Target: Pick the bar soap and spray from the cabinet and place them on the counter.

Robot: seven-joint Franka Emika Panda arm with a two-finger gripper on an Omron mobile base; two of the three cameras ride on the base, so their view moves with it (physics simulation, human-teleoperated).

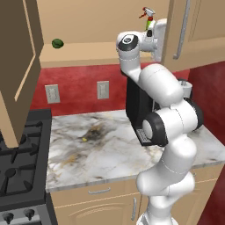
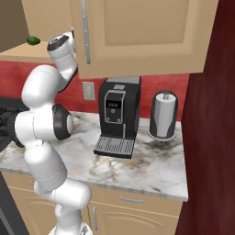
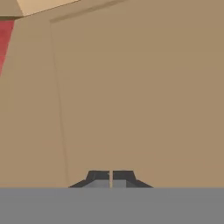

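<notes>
The spray (image 1: pixel 150 21), a small green bottle with a white neck and red trigger, stands at the right end of the shelf in the open cabinet (image 1: pixel 88 53). My arm reaches up behind the open right door, its hand at the door's inner side, well in front of the spray. In the hand view my gripper (image 3: pixel 111 177) is shut, fingertips together with nothing between them, facing the plain tan inner side of the right cabinet door. The bar soap is hidden. The marble counter (image 1: pixel 105 145) lies below, and it also shows in the right base view (image 2: pixel 156 172).
A dark green ball (image 1: pixel 57 43) sits on the shelf's left. The left door (image 1: pixel 17 66) hangs open; the right door (image 2: pixel 137 36) covers the hand. A black coffee machine (image 2: pixel 117 114) and grey canister (image 2: pixel 164 114) stand on the counter. A black stove (image 1: pixel 17 167) lies left.
</notes>
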